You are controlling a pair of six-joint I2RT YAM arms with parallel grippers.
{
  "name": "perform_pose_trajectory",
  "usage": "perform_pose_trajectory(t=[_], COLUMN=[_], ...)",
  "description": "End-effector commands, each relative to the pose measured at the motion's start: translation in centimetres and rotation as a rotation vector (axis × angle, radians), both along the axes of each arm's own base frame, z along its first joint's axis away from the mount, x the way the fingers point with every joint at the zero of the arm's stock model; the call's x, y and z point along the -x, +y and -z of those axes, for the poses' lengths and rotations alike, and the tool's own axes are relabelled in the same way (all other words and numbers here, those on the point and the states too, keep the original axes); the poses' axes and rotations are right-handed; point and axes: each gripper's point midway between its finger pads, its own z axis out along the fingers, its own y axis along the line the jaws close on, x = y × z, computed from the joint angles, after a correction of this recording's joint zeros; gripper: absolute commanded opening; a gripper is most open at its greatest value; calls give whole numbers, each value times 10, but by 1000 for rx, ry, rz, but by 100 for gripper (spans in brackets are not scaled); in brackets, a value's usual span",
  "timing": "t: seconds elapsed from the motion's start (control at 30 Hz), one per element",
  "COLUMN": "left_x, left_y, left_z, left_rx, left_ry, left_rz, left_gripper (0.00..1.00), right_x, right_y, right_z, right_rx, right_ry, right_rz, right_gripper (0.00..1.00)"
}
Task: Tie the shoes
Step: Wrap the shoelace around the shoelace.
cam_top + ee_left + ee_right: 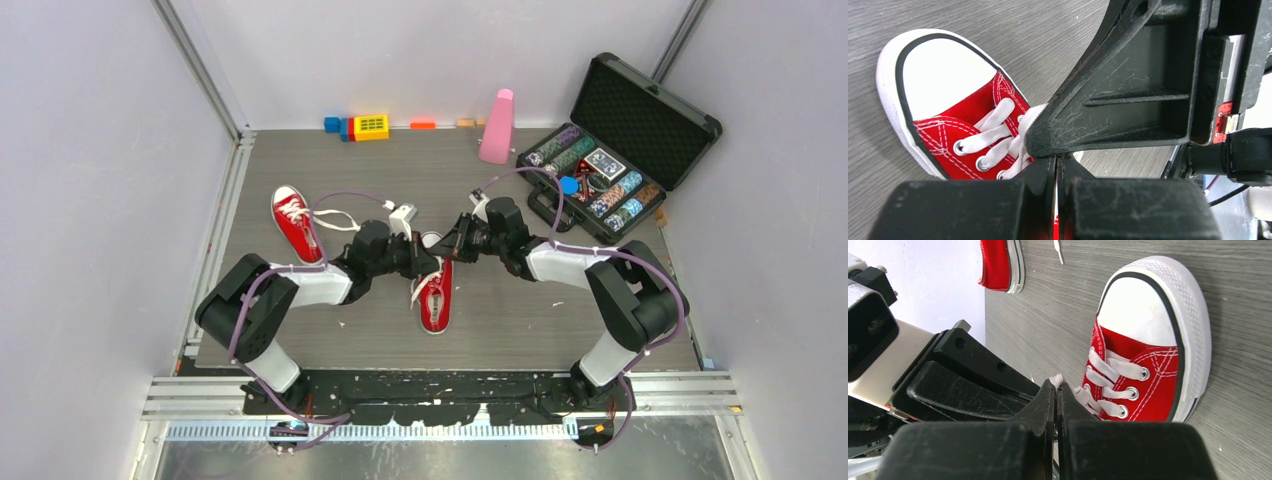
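One red shoe [436, 292] lies in the middle of the table, with its toe cap toward the arms' far side. The other red shoe [296, 222] lies at the back left, its white lace loose. My left gripper [424, 260] and right gripper [456, 243] meet over the middle shoe's laces. In the left wrist view the left gripper [1057, 160] is shut, with a white sliver of lace between its jaws, next to the shoe [965, 117]. In the right wrist view the right gripper [1056, 388] is shut on a lace end [1056, 379] beside the shoe [1153, 385].
An open black case of poker chips [612, 165] stands at the back right. A pink cone-like object [497, 127] and coloured blocks [362, 127] stand along the back wall. The back-left shoe's lace [338, 218] trails toward my left arm.
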Motion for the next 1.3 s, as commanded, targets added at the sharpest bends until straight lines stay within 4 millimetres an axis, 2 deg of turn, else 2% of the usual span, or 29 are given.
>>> perform_pose_trajectory(t=[0.0,0.23,0.5,0.8,1.1,1.27], left_x=[-2,6,1,1,3,3], left_y=[-21,-22,-16,-16,-14,-14], left_z=[-34,-11,0,17,14,14], left_rx=[158,182,170,152,141,140], left_ry=[-92,-27,62,123,118,116], left_rz=[51,65,56,70,71,70], left_gripper=[0,0,0,0,0,0], right_x=[-3,-4,-5,-7,-6,-8], right_y=[3,-2,-12,-12,-15,-20], right_z=[-15,-6,3,5,-2,-2], right_rx=[-39,-2,66,88,105,132], right_ry=[-43,-22,-8,2,-3,-8], right_rz=[22,54,81,74,79,89], right_gripper=[0,0,2,16,35,41])
